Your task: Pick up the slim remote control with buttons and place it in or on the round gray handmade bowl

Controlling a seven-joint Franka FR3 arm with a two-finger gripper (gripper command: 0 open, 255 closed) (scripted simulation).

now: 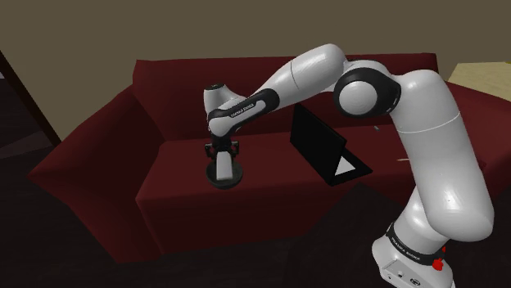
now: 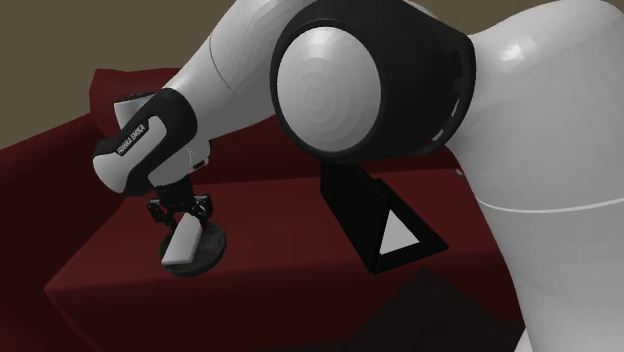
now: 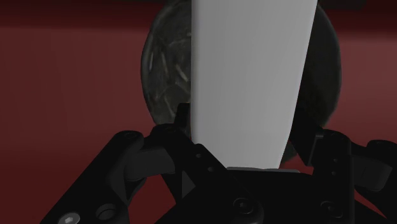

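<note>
**Remote in the fingers, over the bowl: handling notes**

Remote (image 3: 248, 76): clasped between the fingers (image 3: 184, 127), one finger on each long edge, at its upper end. The fingers are closed on it, not on air. It hangs lengthwise downward, a little tilted in the second exterior view, with its lower end over the bowl (image 2: 212, 250). Whether the tip touches the bowl: cannot tell. The bowl sits on the seat of the dark red sofa (image 1: 98, 155).

Handling (judgement):
- Slim, stiff bar; probably light, and no flex expected.
- The faces look smooth, so sliding down along its length is the main risk.
- The hold is across the narrow width, which suits it, but it sits near one end. The long free end gives leverage and could pivot or swing in the grip.
- A hold nearer mid-length would be steadier.
- Likely to survive a short drop; a low release into the bowl is still the safer call.

Looks:
- Remote: drawn plain pale grey-white, long and flat with straight edges. The visible face is blank and no buttons can be made out.
- Bowl: round, shallow, dark grey, with a streaky mottled inside in the wrist view.

Also noted: a black slab (image 1: 323, 147) with a white triangle, on the sofa well apart from the bowl, toward the shoulder view's right.
</note>
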